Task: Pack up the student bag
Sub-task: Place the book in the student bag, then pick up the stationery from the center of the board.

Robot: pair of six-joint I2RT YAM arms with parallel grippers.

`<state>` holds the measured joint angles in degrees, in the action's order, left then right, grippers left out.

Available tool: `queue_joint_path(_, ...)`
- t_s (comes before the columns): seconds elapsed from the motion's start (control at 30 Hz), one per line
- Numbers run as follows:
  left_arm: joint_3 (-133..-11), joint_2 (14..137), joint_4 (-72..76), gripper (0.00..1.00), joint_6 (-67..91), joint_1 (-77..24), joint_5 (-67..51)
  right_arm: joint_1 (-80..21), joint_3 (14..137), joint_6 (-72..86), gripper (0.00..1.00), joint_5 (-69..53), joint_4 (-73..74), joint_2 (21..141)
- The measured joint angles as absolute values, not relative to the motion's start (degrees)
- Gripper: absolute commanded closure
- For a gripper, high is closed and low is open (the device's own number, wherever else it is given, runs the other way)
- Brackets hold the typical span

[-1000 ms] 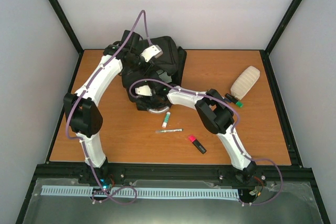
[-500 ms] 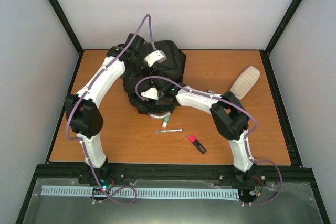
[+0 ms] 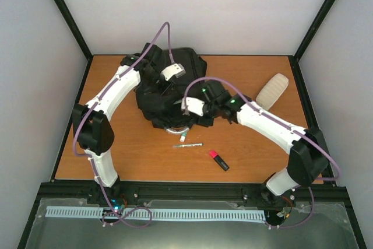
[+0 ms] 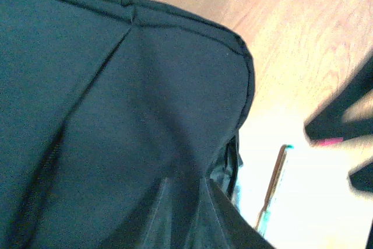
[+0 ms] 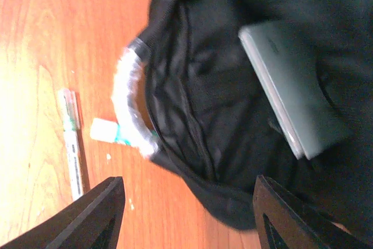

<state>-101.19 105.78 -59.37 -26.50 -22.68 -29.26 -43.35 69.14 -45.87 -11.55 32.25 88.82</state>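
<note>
The student bag (image 3: 180, 71) is a black fabric backpack at the back middle of the table. Its grey-silver loop handle (image 3: 175, 126) points toward me. My left gripper (image 3: 165, 88) sits on top of the bag. In the left wrist view the gripper (image 4: 186, 220) is slightly open over the bag's fabric (image 4: 116, 86). My right gripper (image 3: 195, 115) hovers over the bag's near right corner. In the right wrist view it (image 5: 192, 220) is open and empty above the bag's open mouth (image 5: 233, 126). A flat grey slab (image 5: 291, 91) lies inside the bag, and the handle (image 5: 131, 106) shows at the left.
A green-capped marker (image 3: 183, 136) and a thin pen (image 3: 187, 144) lie just in front of the bag. A pink-and-black highlighter (image 3: 219, 160) lies nearer the front. A beige pencil case (image 3: 272, 90) lies at the back right.
My right arm has swung its elbow out to the right, and its gripper has moved from the bag's near edge to the near right corner. The left gripper has shifted slightly on the bag.
</note>
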Motion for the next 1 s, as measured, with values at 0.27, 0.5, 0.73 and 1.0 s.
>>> queue_joint_path(0.27,-99.4,103.3,-61.4,0.0,-27.0,-22.8,-30.3,-26.4,69.4,-38.1,0.33,-17.6,38.9,82.9)
queue_joint_path(0.5,-98.6,98.5,-61.3,0.0,-24.2,-22.8,-24.5,-13.1,72.0,-29.0,0.0,-16.4,40.6,82.3)
queue_joint_path(0.73,-96.8,96.1,-60.0,0.0,-18.5,-17.1,-23.3,2.7,74.1,-18.0,0.0,-14.0,39.7,82.3)
queue_joint_path(1.0,-93.7,90.9,-56.4,0.0,-2.1,-9.4,-12.6,15.2,75.8,-9.5,0.18,-17.8,42.2,88.3)
